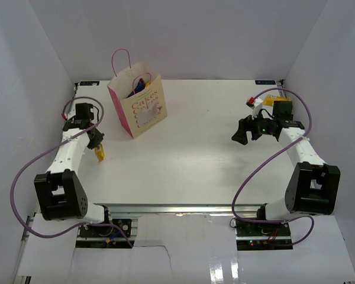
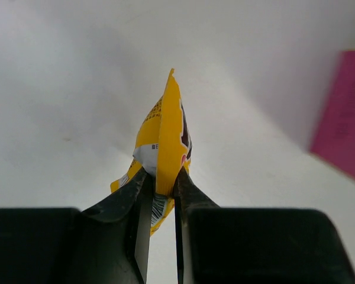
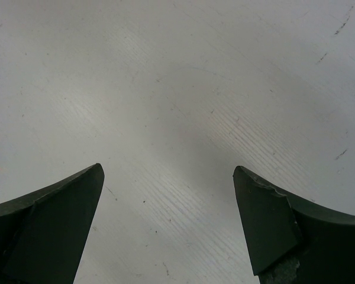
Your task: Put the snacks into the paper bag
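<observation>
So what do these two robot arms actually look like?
The left arm and right arm are white tubes linked by chunky black joint blocks, each with a looping purple cable. The left gripper and right gripper each have two black, wedge-shaped fingers. A small green light glows near the right wrist.

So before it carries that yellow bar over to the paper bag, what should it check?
1. Hold: left pincer closed on the yellow bar: ok.
2. Grip secure: cannot tell; it pinches only the wrapper's lower part.
3. Target: paper bag upright, mouth open: ok.
4. Path: table between bar and bag free of obstacles: ok.
5. Other arm: right pincer open, empty, far off on its own side: ok.
6. Room left in the bag: cannot tell; a purple-blue packet shows inside.
</observation>
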Robot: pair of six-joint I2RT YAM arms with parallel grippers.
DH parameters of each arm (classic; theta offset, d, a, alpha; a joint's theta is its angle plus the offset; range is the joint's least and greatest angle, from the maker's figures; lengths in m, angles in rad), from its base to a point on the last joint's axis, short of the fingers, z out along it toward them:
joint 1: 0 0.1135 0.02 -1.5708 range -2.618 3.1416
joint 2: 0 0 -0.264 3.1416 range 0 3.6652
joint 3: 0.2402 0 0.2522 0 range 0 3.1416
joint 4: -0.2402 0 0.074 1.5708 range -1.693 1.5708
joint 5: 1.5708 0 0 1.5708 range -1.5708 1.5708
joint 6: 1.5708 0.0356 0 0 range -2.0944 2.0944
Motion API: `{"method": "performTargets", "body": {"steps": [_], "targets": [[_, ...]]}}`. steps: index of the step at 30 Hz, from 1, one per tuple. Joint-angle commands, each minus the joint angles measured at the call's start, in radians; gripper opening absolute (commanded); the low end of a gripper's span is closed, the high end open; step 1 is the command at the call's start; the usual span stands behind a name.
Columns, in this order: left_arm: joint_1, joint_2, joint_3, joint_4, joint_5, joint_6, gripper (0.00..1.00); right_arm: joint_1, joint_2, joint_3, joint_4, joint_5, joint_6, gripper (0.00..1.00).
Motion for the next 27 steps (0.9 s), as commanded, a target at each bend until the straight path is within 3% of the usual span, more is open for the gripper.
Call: {"method": "performTargets", "body": {"steps": [1, 6, 12, 21, 23, 24, 26, 27], "targets": [[0.002, -0.130, 0.129, 0.089, 0.157, -0.085, 0.12, -0.005, -0.018, 0.036, 0.019, -0.019, 0.008, 0.96], [0.002, -0.187, 0.315, 0.216, 0.308, -0.143, 0.10, -0.005, -0.015, 0.064, 0.014, -0.012, 0.004, 0.95], [-0.010, -0.071, 0.531, 0.423, 0.579, -0.153, 0.08, -0.005, -0.006, 0.096, -0.010, -0.011, 0.001, 0.95], [-0.081, 0.149, 0.690, 0.470, 0.624, -0.136, 0.10, -0.006, -0.007, 0.129, -0.021, 0.032, -0.005, 0.95], [-0.082, 0.156, 0.680, 0.468, 0.612, -0.122, 0.16, -0.006, -0.006, 0.146, -0.020, 0.052, -0.004, 0.95], [-0.082, 0.153, 0.670, 0.468, 0.587, -0.119, 0.31, -0.006, -0.004, 0.157, -0.017, 0.085, 0.001, 0.95], [-0.082, 0.133, 0.639, 0.467, 0.563, -0.109, 0.47, -0.008, 0.017, 0.195, -0.003, 0.153, 0.040, 0.95], [-0.082, 0.127, 0.631, 0.470, 0.553, -0.094, 0.62, -0.008, 0.031, 0.214, 0.012, 0.247, 0.059, 0.95]]}}
